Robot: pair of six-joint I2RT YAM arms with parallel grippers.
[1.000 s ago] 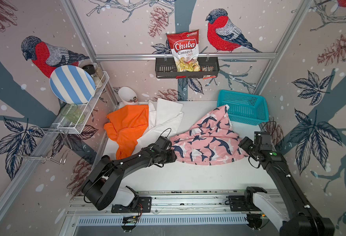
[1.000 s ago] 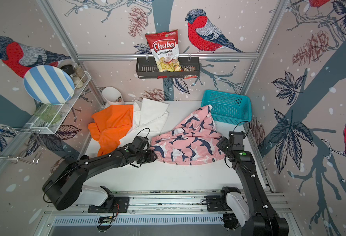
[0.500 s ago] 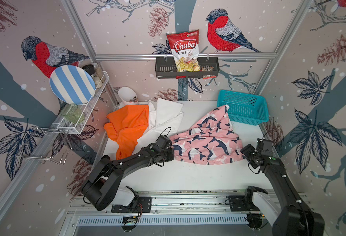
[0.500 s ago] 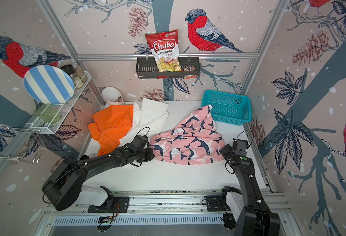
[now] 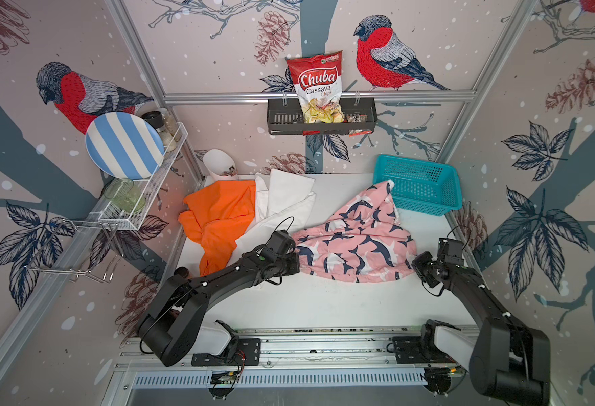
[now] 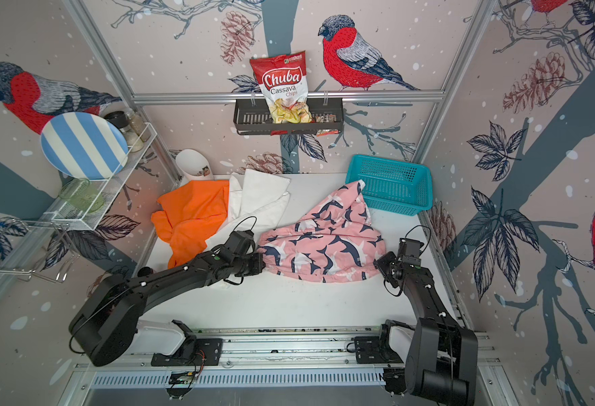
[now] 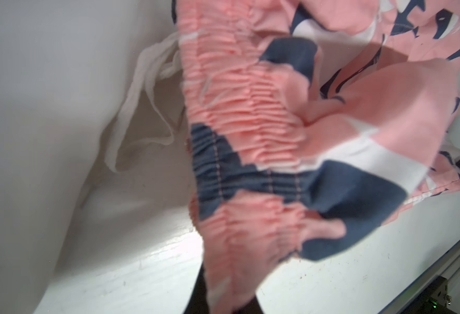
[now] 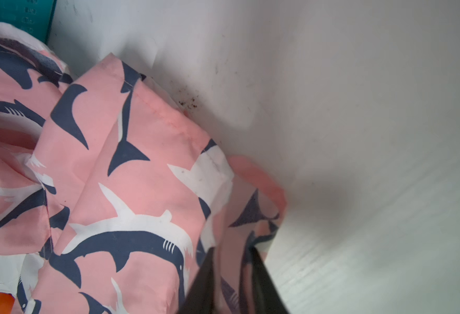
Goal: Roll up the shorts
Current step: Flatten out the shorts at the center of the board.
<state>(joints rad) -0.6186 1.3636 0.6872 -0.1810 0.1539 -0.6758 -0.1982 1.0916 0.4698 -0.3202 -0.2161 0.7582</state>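
Right gripper (image 8: 231, 257) now closing on pink shorts (image 5: 355, 246) edge.

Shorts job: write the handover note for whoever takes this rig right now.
Left claw: shut on the pink shorts at the gathered waistband.
Right claw: closing on the same pair's opposite edge.
Pink shorts lie crumpled on the table, one corner by the basket. White shorts and orange shorts overlap in a heap at the far left.
Done: left grip taken; nothing rolled.
Left: flatten and roll the pink pair, then white and orange.
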